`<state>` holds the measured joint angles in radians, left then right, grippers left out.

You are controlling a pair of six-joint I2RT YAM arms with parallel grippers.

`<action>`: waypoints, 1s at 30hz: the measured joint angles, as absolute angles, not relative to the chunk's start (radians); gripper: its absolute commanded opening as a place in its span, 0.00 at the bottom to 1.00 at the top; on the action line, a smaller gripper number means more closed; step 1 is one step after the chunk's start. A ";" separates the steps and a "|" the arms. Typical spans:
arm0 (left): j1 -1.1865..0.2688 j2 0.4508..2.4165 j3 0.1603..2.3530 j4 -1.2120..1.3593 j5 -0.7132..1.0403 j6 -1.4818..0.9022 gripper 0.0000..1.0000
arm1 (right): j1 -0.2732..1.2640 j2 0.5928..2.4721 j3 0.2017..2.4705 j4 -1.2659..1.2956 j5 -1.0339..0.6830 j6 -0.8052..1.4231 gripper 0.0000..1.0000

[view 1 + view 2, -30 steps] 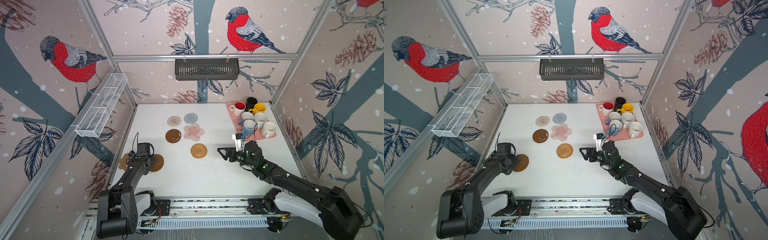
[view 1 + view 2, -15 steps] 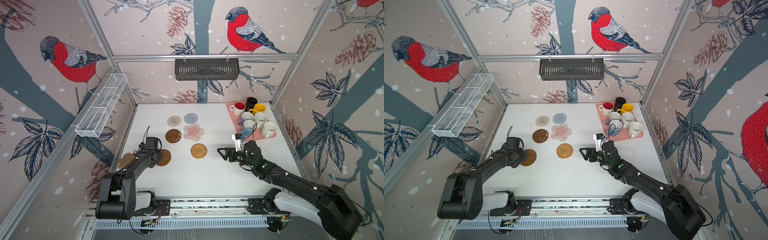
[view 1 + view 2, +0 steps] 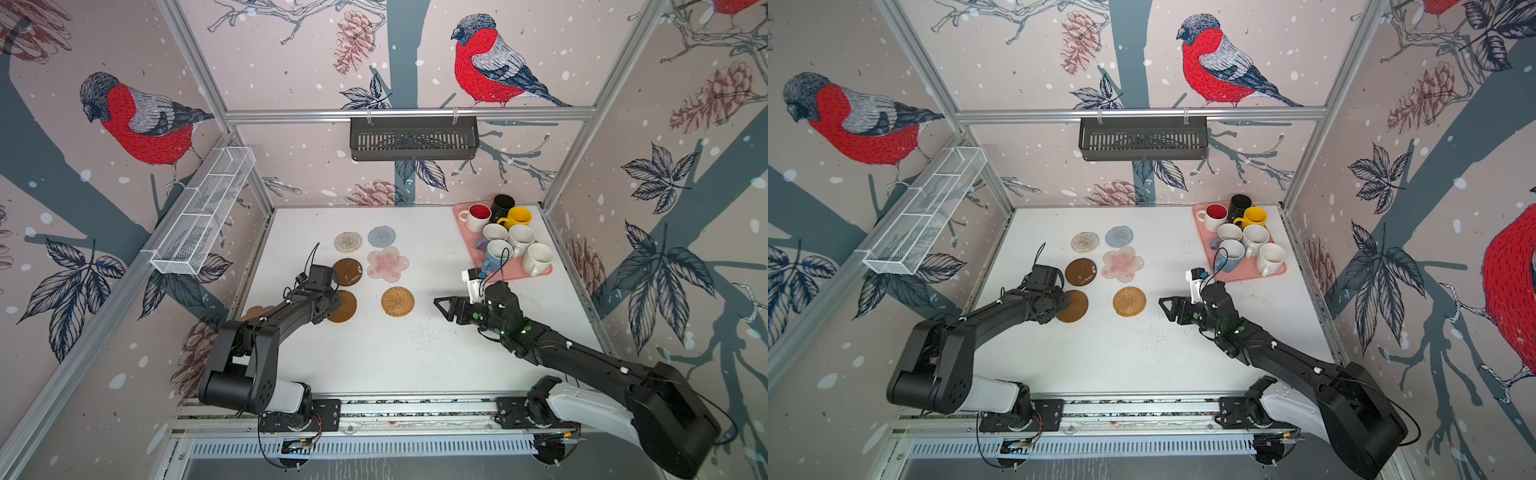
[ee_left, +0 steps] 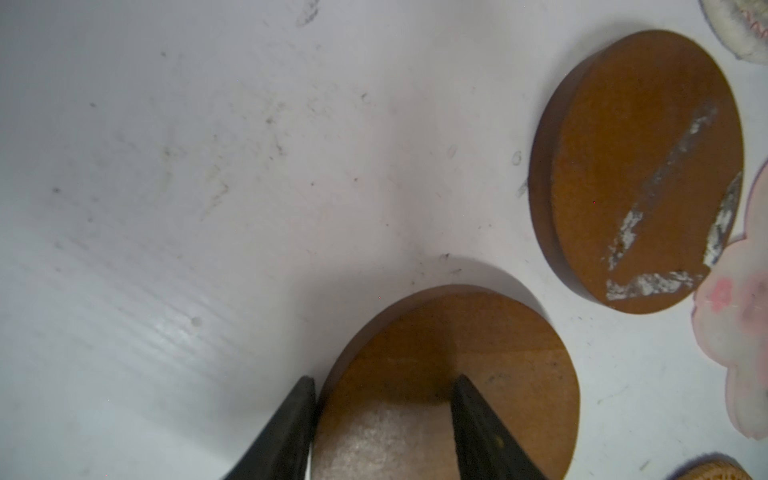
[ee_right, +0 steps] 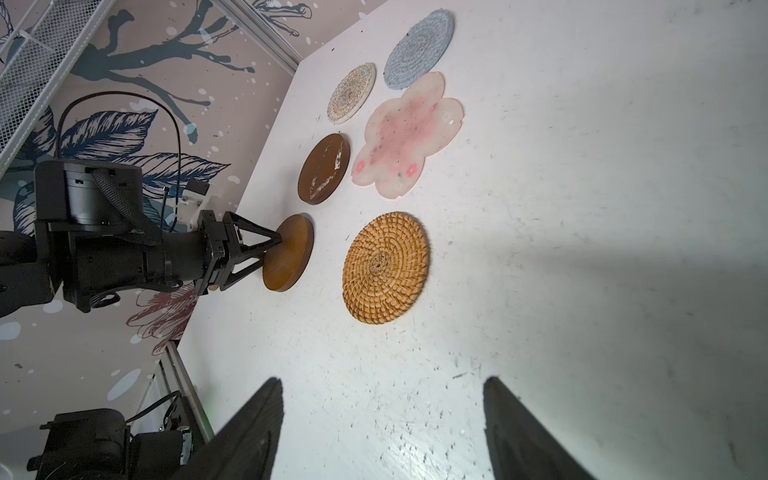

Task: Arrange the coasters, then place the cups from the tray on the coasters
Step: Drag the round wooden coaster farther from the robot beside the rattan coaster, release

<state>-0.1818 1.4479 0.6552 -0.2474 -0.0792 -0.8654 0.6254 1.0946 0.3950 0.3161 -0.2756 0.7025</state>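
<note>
Brown disc (image 3: 347, 308) meets low left claw (image 4: 382, 380).

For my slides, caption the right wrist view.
Seen past the open right gripper, the left gripper holds a brown disc beside the wicker coaster.

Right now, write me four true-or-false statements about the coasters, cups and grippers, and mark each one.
1. No cups stand on a coaster yet; all are on the tray. True.
2. The left gripper has its tips at the wicker coaster. False: they are at the plain brown disc; the wicker coaster lies apart from it.
3. The right gripper is open, with nothing between its fingers. True.
4. The pink flower coaster lies on the tray. False: it lies on the table, beside the scratched brown disc.
</note>
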 measured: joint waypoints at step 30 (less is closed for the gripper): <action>-0.193 1.156 0.934 -0.505 -0.033 -0.646 0.82 | 0.735 1.389 0.592 0.291 -0.223 0.652 0.65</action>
<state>-0.1932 1.1561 0.9337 -0.5053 -0.0334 -0.6464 0.7353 1.3891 0.5922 0.2909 -0.2230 0.6518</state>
